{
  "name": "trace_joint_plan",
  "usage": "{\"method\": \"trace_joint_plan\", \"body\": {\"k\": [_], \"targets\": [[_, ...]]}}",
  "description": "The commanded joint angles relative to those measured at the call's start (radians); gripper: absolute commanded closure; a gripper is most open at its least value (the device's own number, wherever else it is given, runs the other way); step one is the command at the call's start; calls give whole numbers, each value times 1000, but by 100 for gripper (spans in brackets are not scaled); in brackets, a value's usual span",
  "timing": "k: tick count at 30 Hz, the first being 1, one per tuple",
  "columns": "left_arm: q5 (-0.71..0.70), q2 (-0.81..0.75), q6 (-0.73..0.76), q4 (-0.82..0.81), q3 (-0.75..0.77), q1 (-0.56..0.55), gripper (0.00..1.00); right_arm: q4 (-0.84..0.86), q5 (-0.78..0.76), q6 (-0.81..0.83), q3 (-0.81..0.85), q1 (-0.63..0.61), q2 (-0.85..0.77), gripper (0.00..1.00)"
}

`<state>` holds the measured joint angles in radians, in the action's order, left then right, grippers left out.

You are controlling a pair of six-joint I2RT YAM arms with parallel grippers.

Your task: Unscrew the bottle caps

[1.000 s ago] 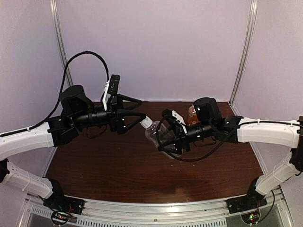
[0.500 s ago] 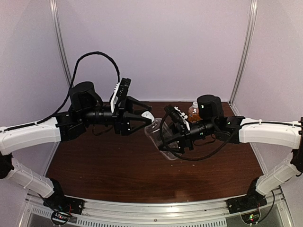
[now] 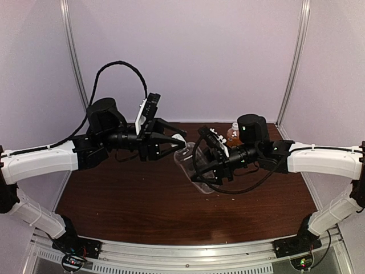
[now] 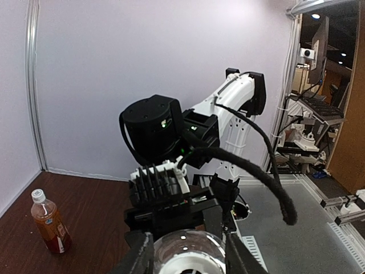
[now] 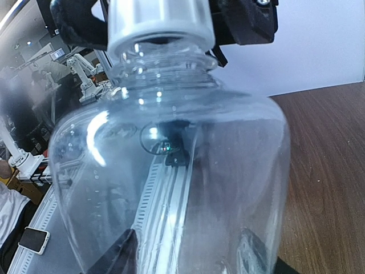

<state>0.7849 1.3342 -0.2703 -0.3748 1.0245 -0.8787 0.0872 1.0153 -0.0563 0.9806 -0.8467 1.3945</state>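
Observation:
My right gripper (image 3: 201,169) (image 5: 188,254) is shut on the clear bottle (image 3: 190,160) (image 5: 171,171), holding it in the air over the table's middle with its neck pointing left. The white bottle cap (image 3: 179,138) (image 5: 159,23) sits on that neck. My left gripper (image 3: 178,140) (image 4: 185,261) is shut on this cap, one black finger on either side. In the left wrist view the bottle's clear shoulder (image 4: 185,246) fills the gap between the fingers. The amber bottle (image 3: 232,135) (image 4: 50,228) stands upright at the back right, its white cap (image 4: 37,195) on, apart from both grippers.
The dark wooden table (image 3: 142,200) is walled by pale panels at the back and sides. A black cable (image 3: 117,65) loops above the left arm. A metal rail (image 3: 188,251) runs along the near edge between the arm bases.
My left arm has moved right to the clear bottle's neck and its jaws have closed round the cap. The right arm has shifted slightly, still gripping the bottle.

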Motion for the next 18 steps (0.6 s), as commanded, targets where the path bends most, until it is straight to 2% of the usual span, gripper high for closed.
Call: {"method": "trace_joint_plan", "body": {"k": [1, 6, 11, 18], "targets": [[29, 11, -35, -81, 15, -2, 61, 37, 15, 2, -8, 1, 8, 53], [15, 14, -46, -72, 10, -1, 78, 32, -22, 0, -7, 2, -3, 53], [-61, 6, -83, -59, -1, -2, 99, 0, -145, 10, 1, 4, -25, 55], [-288, -11, -198, -31, -15, -2, 100, -51, -405, 42, 14, 5, -51, 58]]}}
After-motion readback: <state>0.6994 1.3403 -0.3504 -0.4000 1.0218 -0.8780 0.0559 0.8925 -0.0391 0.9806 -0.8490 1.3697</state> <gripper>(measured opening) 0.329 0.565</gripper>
